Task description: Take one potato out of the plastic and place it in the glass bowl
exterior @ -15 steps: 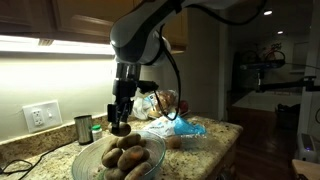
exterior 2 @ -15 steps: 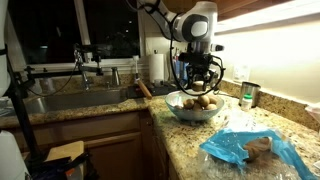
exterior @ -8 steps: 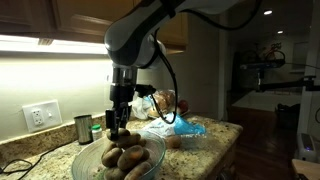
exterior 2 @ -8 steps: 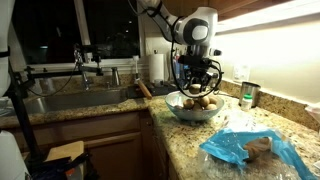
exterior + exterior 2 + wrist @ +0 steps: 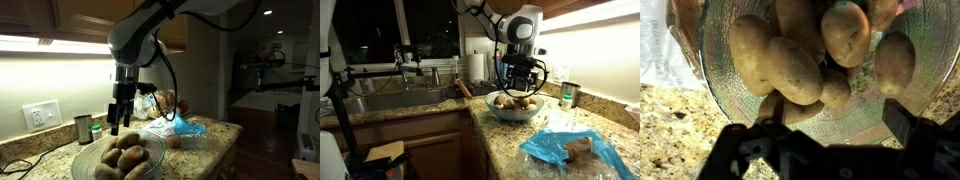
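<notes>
Tool [image 5: 825, 150] hangs over glass bowl [image 5: 720, 75] of potatoes [image 5: 790, 70]
Its jaws stand apart, empty; the blue plastic bag [image 5: 560, 148] lies nearby on the tabletop [image 5: 670, 125].

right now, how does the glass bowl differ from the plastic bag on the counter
The glass bowl is clear and round; the plastic bag is blue and crumpled. The bowl holds a pile of potatoes; the bag shows just one potato. The bowl sits under the hand; the bag lies aside. Both rest on the granite counter.

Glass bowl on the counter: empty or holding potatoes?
Holding potatoes: the wrist view shows several brown potatoes piled inside the clear glass bowl.
</notes>
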Available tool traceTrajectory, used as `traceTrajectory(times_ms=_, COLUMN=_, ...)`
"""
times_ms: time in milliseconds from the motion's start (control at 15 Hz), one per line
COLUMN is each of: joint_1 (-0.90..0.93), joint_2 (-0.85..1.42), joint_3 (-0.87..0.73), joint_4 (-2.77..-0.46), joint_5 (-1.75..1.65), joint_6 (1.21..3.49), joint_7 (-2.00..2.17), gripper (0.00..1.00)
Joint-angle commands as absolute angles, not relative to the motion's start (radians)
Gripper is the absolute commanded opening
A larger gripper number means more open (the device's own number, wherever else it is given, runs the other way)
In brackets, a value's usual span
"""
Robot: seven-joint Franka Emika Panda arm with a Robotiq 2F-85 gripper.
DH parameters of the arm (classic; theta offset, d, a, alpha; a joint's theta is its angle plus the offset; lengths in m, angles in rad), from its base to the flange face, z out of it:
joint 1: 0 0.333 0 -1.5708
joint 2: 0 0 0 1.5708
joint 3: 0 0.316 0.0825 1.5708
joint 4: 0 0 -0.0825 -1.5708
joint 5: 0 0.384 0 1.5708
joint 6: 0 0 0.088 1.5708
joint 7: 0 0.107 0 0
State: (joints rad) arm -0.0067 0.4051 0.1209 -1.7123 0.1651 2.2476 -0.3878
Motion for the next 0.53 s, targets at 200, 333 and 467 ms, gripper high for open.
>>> traceTrajectory(times_ms=200, joint_1=-0.022, joint_2=0.405, joint_3=0.121, joint_4=-1.708, joint_5=0.163, joint_6=2.246, joint_7=-0.39, gripper=1.0)
traceTrajectory(times_ms=333, joint_1=-0.022, joint_2=0.405, joint_3=0.122, joint_4=-1.708, joint_5=0.163, joint_6=2.246, joint_7=-0.39, gripper=1.0)
traceTrajectory(times_ms=467, joint_1=-0.022, joint_2=0.405, joint_3=0.122, joint_4=-1.708, joint_5=0.163, joint_6=2.246, joint_7=-0.39, gripper=1.0)
